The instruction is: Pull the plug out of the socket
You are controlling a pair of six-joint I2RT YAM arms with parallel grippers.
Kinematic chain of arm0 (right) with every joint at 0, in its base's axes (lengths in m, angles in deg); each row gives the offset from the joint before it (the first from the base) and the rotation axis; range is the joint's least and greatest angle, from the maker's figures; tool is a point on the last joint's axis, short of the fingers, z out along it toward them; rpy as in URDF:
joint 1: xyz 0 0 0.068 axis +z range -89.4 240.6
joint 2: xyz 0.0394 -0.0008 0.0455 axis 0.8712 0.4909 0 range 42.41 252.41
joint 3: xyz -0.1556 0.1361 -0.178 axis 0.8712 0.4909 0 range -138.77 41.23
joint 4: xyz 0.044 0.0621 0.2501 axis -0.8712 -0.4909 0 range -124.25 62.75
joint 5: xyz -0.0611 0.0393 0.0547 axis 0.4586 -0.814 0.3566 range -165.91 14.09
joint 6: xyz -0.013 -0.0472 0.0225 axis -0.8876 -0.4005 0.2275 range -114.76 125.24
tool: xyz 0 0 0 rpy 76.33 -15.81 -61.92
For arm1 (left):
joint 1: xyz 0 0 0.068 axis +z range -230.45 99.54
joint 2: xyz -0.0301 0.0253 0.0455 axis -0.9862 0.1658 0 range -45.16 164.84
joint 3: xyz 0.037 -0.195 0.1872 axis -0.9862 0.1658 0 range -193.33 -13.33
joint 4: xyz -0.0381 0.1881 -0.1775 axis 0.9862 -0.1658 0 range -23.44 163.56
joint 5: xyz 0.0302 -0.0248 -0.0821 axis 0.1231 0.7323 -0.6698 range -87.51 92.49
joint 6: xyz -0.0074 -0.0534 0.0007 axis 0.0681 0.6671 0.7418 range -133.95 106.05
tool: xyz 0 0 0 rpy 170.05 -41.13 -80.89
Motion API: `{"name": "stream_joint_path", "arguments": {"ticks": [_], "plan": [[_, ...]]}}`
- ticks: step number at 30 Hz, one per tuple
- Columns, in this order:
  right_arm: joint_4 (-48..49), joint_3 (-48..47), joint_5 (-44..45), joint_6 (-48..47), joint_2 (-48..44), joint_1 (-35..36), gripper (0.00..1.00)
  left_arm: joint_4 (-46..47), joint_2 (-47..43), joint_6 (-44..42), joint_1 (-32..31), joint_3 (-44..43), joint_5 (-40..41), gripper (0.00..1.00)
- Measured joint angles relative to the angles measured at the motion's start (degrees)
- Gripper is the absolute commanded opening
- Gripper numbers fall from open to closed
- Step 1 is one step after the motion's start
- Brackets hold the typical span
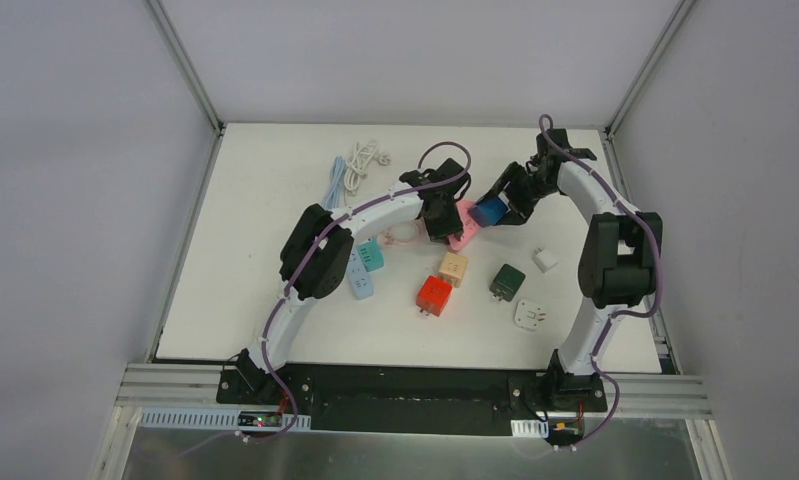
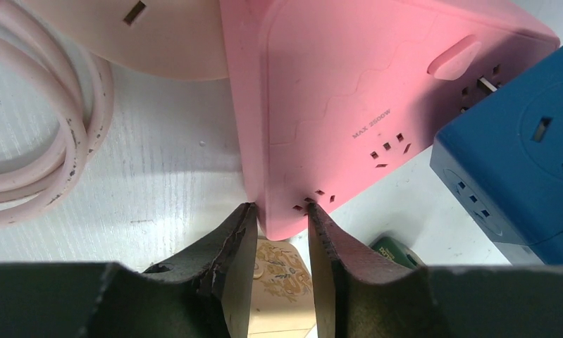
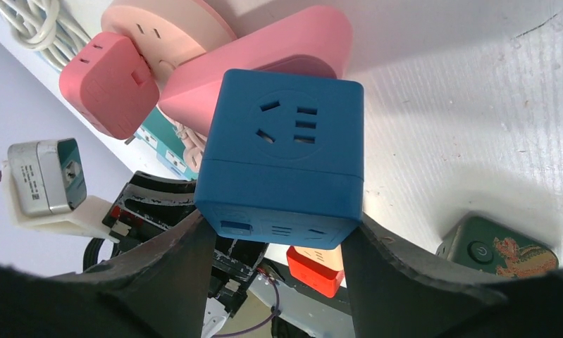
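While the left claw [image 2: 279, 213] pinches the socket [image 2: 335, 91], the right claw [image 3: 278, 224] clamps the plug [image 3: 285, 137].

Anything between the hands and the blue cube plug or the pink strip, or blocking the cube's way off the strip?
Nothing visible. The right hand has the blue cube between its fingers, the left hand pinches the pink strip at its corner, and nothing else touches the cube's outer face.

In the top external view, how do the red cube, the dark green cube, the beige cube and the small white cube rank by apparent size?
1. Red cube and dark green cube: about alike, so I do not rank them.
2. Beige cube: slightly smaller.
3. Small white cube: smallest.
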Motion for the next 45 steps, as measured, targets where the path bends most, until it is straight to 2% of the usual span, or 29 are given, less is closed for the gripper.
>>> {"name": "stream_joint_path", "arguments": {"ticks": [3,7,13,19,21,24,30,40,45], "plan": [[1.4,1.8,-0.6,-0.1,-1.2,-0.3,0.00,-0.1,0.0,0.0,0.0,-0.1,0.0,0.32],[1.1,2.1,2.7,1.0,-2.2,0.4,0.00,-0.1,0.0,0.0,0.0,-0.2,0.0,0.31],[-5.2,-4.6,8.8,1.6,-0.5,2.3,0.00,-0.2,0.2,0.0,0.0,-0.2,-0.2,0.31],[-5.4,-4.3,5.2,1.2,0.0,0.6,0.00,-0.4,0.3,0.0,0.0,-0.3,-0.2,0.32],[-3.3,-2.6,3.8,1.0,-0.5,0.2,0.00,-0.4,0.3,0.0,0.0,-0.3,-0.2,0.36],[0.8,1.5,2.5,1.0,-2.4,-0.4,0.00,0.4,0.2,-0.3,0.0,0.2,-0.5,0.47],[4.0,4.4,2.0,1.2,-3.4,-0.6,0.00,6.8,-1.3,-2.4,0.0,4.7,-2.5,0.64],[5.4,6.3,0.4,1.6,-3.4,1.3,0.00,15.7,-3.3,-4.7,0.5,10.1,-2.5,0.68],[5.4,6.5,-0.1,1.6,-3.4,2.2,0.00,20.6,-6.3,-5.1,0.7,15.7,-0.9,0.70]]}}
